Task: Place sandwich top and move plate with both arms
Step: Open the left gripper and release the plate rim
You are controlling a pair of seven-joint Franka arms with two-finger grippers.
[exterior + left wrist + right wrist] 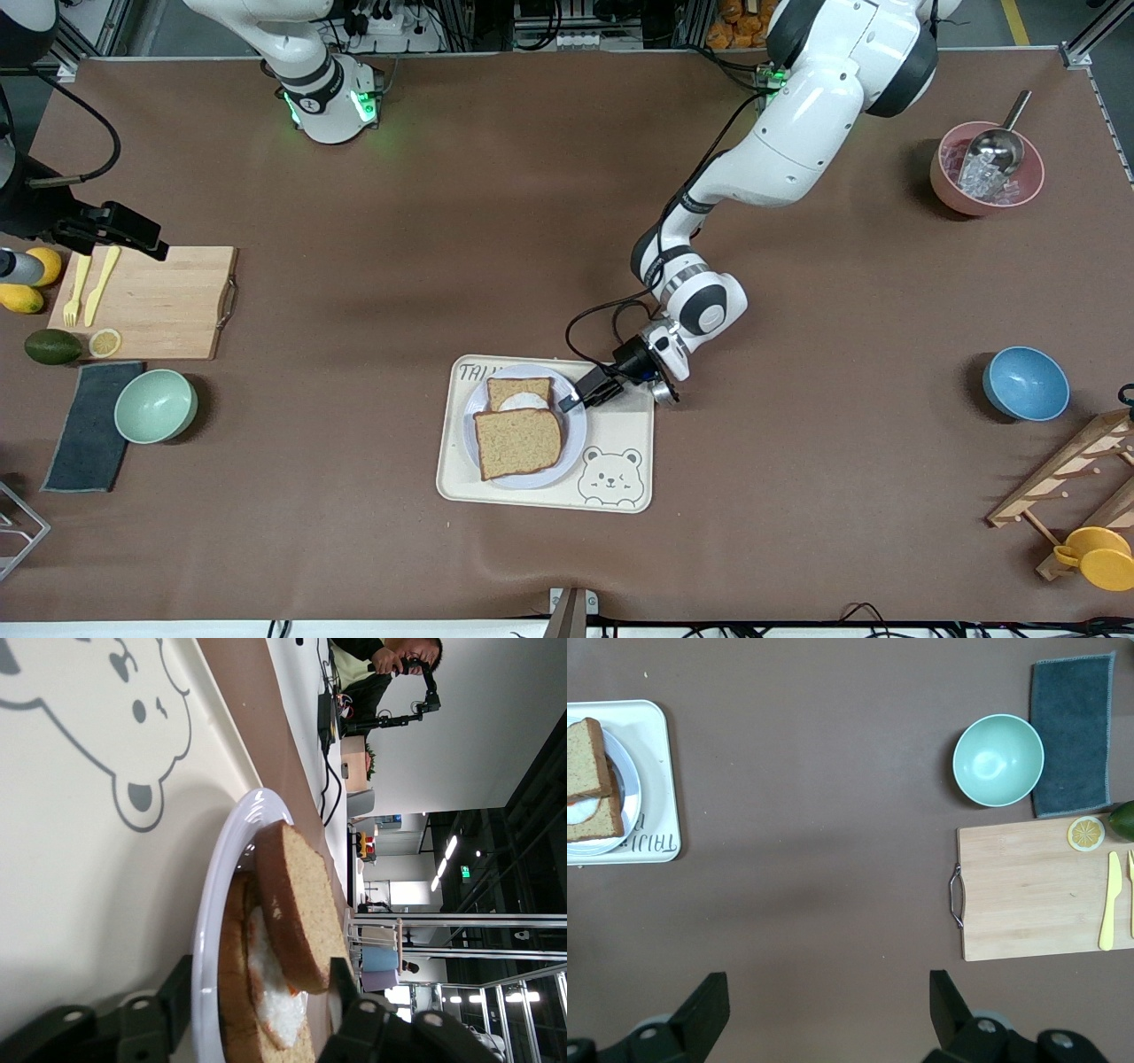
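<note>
The sandwich top [518, 441], a plain brown slice, lies on the lavender-white plate [576, 436] and leans on the egg-bearing slice [520, 392]. The plate sits on the cream bear tray [620, 425]. My left gripper [576, 394] is open at the plate's rim, on the left arm's side. In the left wrist view its gripper [261, 983] has one finger outside the plate rim [208, 930] and the other beside the sandwich top [297, 904]. My right gripper [146, 239] waits open over the cutting board's edge. The right wrist view shows its gripper [828, 988] and the sandwich top [585, 757].
A wooden cutting board [151, 301] with yellow cutlery and a lemon slice, a mint bowl [156, 405] and a dark cloth [89, 425] lie at the right arm's end. A pink bowl with a scoop [986, 168], a blue bowl [1025, 383] and a wooden rack [1081, 478] lie at the left arm's end.
</note>
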